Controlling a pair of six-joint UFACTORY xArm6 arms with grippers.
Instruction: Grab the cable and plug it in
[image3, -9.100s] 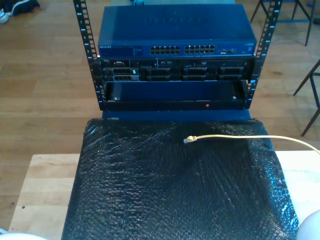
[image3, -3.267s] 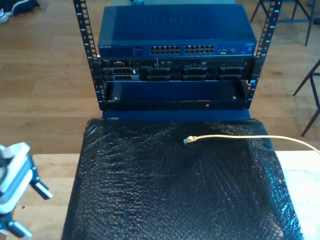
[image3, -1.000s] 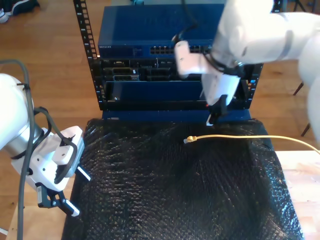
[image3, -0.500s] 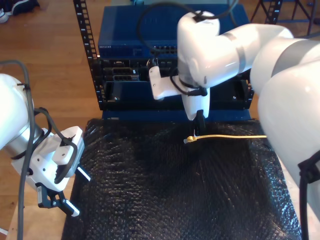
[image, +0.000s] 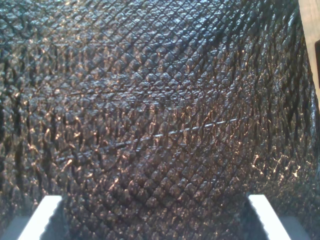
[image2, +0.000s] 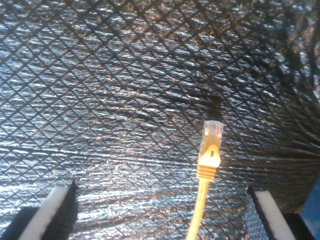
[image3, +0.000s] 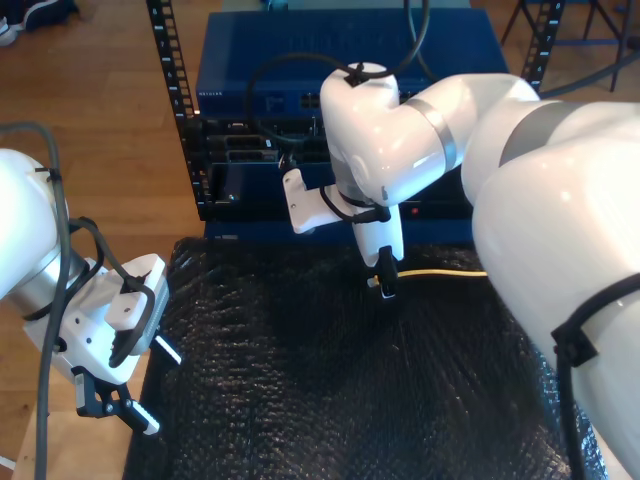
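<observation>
Cable (image2: 202, 200) plug sits between my second gripper's (image2: 160, 210) wide-open jaws, so drop straight, pinch behind the plug; first gripper (image: 155, 220) is also open.

— How was the light?
— Even and fairly bright in the exterior view; the white arm (image3: 400, 140) looked nearly blown out, with a bluish cast on the rack (image3: 260, 80) at twelve o'clock.
— Glare?
— Plenty. The black bubble wrap (image: 160, 100) threw speckled glints, warm in the first wrist view, silvery in the second.
— Sharpness?
— The cable (image2: 209, 150) plug was crisp with a small shadow beyond it; the fingertips (image2: 55, 205) at the frame edge were soft.
</observation>
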